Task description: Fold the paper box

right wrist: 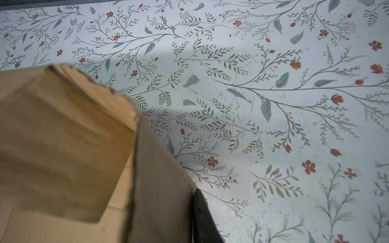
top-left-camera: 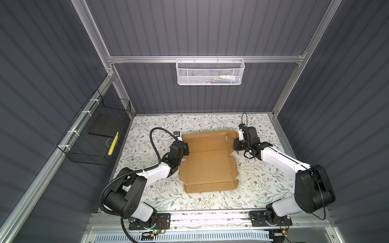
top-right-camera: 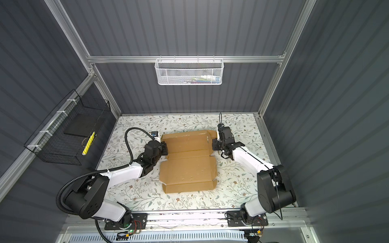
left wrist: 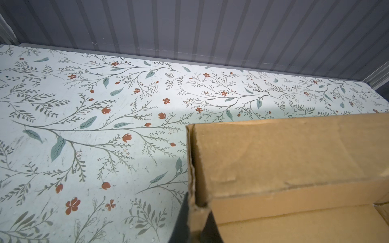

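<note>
I have the box [top-left-camera: 208, 162] in the middle of the bench [top-left-camera: 263, 185], between the two arms, with its near half lying down on the surface. My left hand [left wrist: 195, 225] is clamped tight on the raised left wall of the far half. The left wrist view shows a dark finger on either side of that cardboard edge. My right hand [top-left-camera: 236, 145] is at the raised right flap. There I see only one finger [right wrist: 202, 216] against the cardboard, so I cannot tell if it has gripped.

Brown corrugated paper box [top-left-camera: 208, 168], partly folded: far half's side walls raised, near half flat
</note>
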You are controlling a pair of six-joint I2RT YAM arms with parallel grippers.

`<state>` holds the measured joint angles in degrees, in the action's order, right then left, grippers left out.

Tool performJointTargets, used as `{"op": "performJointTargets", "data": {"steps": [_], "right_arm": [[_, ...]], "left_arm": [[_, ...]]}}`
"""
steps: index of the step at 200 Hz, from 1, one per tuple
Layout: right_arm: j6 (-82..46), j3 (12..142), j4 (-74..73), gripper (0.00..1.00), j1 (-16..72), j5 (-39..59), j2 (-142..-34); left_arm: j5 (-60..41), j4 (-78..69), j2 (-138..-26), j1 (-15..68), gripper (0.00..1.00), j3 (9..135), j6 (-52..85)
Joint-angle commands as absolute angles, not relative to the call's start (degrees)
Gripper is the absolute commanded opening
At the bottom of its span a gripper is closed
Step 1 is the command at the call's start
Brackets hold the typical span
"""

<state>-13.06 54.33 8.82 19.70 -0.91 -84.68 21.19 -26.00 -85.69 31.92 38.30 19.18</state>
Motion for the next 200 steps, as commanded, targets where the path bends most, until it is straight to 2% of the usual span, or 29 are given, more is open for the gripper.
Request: {"op": "performJointTargets", "data": {"steps": [1,104,160,200], "right_arm": [[-14.0,56.7,11.1,0.14,19.6,2.3,-82.7],[-21.2,60.4,18.2,0.13,19.8,9.5,-80.8],[-22.5,60.3,19.4,0.14,20.7,9.3,-79.7],[-24.5,57.4,17.8,0.15,24.1,4.9,-79.7]], "left_arm": [[19.9,-21.2,-87.7,32.0,0.00,38.0,19.9],[20.2,-21.1,-87.6,31.9,0.00,38.0,19.5],[20.0,-21.0,-87.6,31.9,0.00,38.1,20.0],[20.0,-20.9,-87.1,32.0,0.00,38.0,20.3]]}}
